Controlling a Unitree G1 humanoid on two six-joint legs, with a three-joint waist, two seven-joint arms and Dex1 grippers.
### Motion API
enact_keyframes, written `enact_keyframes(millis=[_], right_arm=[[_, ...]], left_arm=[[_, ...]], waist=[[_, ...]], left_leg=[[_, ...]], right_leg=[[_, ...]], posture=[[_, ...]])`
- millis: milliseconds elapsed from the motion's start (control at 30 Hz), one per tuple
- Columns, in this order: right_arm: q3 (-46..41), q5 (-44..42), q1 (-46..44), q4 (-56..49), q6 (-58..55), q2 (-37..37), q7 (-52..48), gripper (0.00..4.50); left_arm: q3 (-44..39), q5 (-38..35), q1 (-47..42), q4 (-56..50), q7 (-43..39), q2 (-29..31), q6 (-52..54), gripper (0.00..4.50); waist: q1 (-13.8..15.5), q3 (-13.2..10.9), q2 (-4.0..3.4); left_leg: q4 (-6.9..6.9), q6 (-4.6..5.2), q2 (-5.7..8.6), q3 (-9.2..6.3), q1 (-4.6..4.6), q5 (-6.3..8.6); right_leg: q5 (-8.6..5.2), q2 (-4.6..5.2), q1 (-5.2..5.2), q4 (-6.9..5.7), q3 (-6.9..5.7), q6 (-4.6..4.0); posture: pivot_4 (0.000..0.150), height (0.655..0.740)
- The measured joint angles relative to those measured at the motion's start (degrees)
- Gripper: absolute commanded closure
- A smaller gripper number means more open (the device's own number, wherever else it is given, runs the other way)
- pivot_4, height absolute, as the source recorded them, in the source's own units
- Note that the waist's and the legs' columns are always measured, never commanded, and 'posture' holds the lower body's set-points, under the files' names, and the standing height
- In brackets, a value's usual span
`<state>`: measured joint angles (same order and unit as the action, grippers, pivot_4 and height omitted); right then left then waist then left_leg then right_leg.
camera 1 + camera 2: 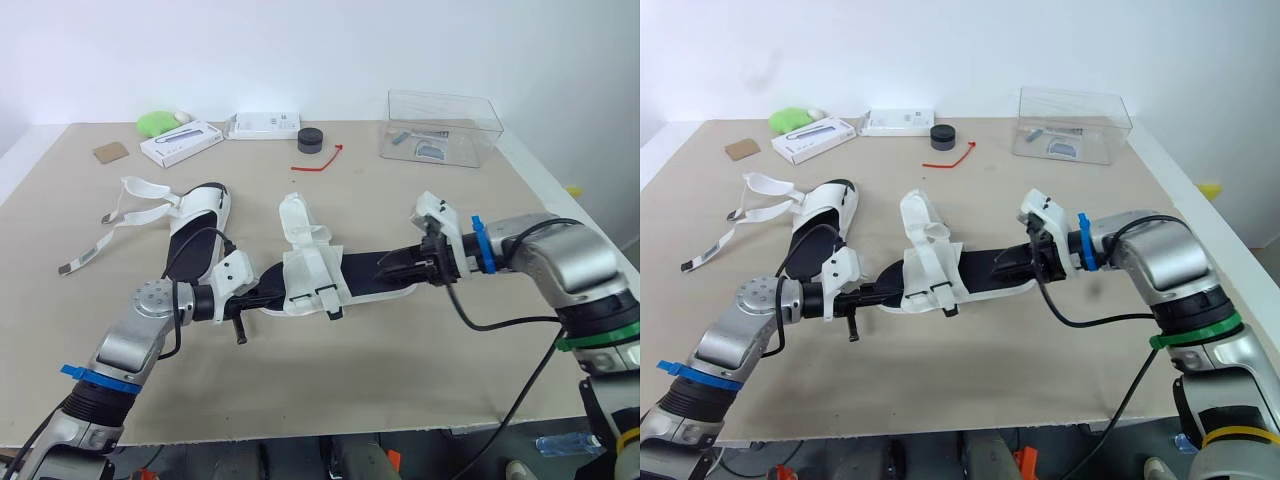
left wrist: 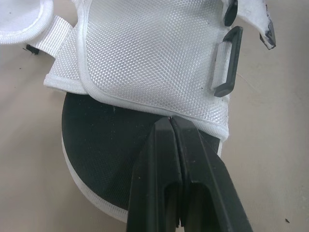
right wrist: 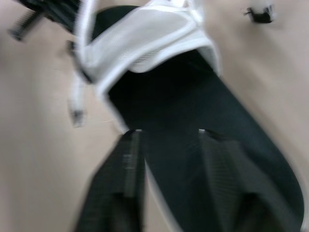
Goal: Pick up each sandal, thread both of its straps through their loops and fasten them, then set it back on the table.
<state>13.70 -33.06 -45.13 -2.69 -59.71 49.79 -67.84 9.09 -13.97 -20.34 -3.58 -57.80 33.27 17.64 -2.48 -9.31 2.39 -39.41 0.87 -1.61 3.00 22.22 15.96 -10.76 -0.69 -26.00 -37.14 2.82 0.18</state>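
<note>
Left eye view: the central sandal (image 1: 362, 274) lies sole-down on the table (image 1: 400, 370), between the two grippers. Its long axis runs left to right across the table, the right end set slightly farther from the robot. The white mesh upper (image 1: 312, 275) covers the left part, and one white flap (image 1: 298, 220) reaches away toward the far edge. The rounded end under the upper points to the robot's left; the bare black footbed points to its right. Toe and heel cannot be told apart with certainty. The left gripper (image 1: 270, 293) meets the left end; in the left wrist view its fingers (image 2: 159, 159) are pressed together, tips at the hem of the upper, above the footbed. A black loop (image 2: 227, 63) sits on the mesh beyond them. The right gripper (image 1: 384, 270) is at the right end; in the blurred right wrist view its fingers (image 3: 125, 164) stand apart, one off the sole's edge, the other over the footbed, grasping nothing. The second sandal (image 1: 195, 240) lies at the left rear, long axis running near to far, its white straps (image 1: 140, 212) loose and spread leftward. A clear box (image 1: 440, 125) stands at the far right.
</note>
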Motion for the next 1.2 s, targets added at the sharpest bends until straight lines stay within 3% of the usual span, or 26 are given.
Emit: enact_keyframes(millis=[33, 67, 167, 333, 867, 967, 1200], right_arm=[[-1.9, -4.3, 0.5, -3.6, -5.1, 0.1, -0.7, 0.3], [-3.0, -6.9, 0.7, -6.1, -8.0, 0.1, -0.8, 0.04], [-5.8, -13.0, 4.4, -13.3, -15.6, -2.2, 2.3, 0.04], [-6.0, -10.7, 10.9, -13.8, -18.8, -14.3, 17.1, 0.04], [-7.7, -10.5, 9.2, -12.7, -20.3, -16.5, 24.2, 0.04], [-8.1, -11.1, 8.7, -12.3, -21.8, -18.8, 25.6, 0.82], [-8.4, -11.2, 8.0, -10.7, -25.6, -20.5, 28.9, 4.12]], left_arm=[[0.0, 0.0, 0.0, -0.1, 0.0, 0.0, 0.1, 4.5], [0.0, 0.0, 0.0, -0.1, 0.0, 0.0, 0.2, 4.5], [0.0, 0.0, 0.1, -0.1, 0.0, 0.0, 0.3, 4.5], [0.1, 0.0, -0.1, -0.1, 0.0, -0.2, 0.5, 4.5], [0.1, 0.3, -0.5, 0.4, -0.6, -0.3, 0.8, 4.5], [0.1, 0.3, -0.5, 0.4, -0.6, -0.3, 0.8, 4.5], [0.2, 0.3, -0.5, 0.4, -0.5, -0.6, 0.6, 4.5]], waist=[[0.0, 0.0, 0.0], [0.0, 0.0, 0.0], [0.1, 0.0, 0.04], [0.0, 0.1, 0.04], [0.0, 0.1, 0.03], [0.0, 0.1, 0.02], [0.0, 0.1, 0.02]], left_leg=[[0.0, 0.0, -0.03, -0.05, -0.01, 0.0], [0.0, 0.0, -0.05, -0.08, -0.02, 0.0], [-0.01, 0.0, -0.06, -0.14, -0.04, 0.0], [-0.06, -0.08, 0.0, -0.05, -0.05, -0.07], [-0.06, -0.04, 0.1, 0.01, -0.05, -0.15], [-0.06, -0.04, 0.1, 0.01, -0.05, -0.15], [-0.06, -0.04, 0.11, 0.01, 0.0, -0.14]], right_leg=[[-0.02, -0.01, 0.01, 0.0, 0.0, -0.01], [-0.04, -0.02, 0.03, 0.0, -0.01, 0.0], [-0.19, -0.01, 0.1, 0.0, -0.03, 0.19], [-0.1, -0.02, 0.1, -0.03, 0.05, 0.31], [-0.01, -0.04, 0.11, 0.03, 0.01, 0.45], [-0.01, -0.04, 0.11, 0.03, 0.01, 0.45], [-0.02, -0.01, 0.11, 0.07, 0.02, 0.46]], posture=[[0.15, 0.74], [0.15, 0.74], [0.15, 0.74], [0.15, 0.74], [0.15, 0.74], [0.15, 0.74], [0.15, 0.74]])
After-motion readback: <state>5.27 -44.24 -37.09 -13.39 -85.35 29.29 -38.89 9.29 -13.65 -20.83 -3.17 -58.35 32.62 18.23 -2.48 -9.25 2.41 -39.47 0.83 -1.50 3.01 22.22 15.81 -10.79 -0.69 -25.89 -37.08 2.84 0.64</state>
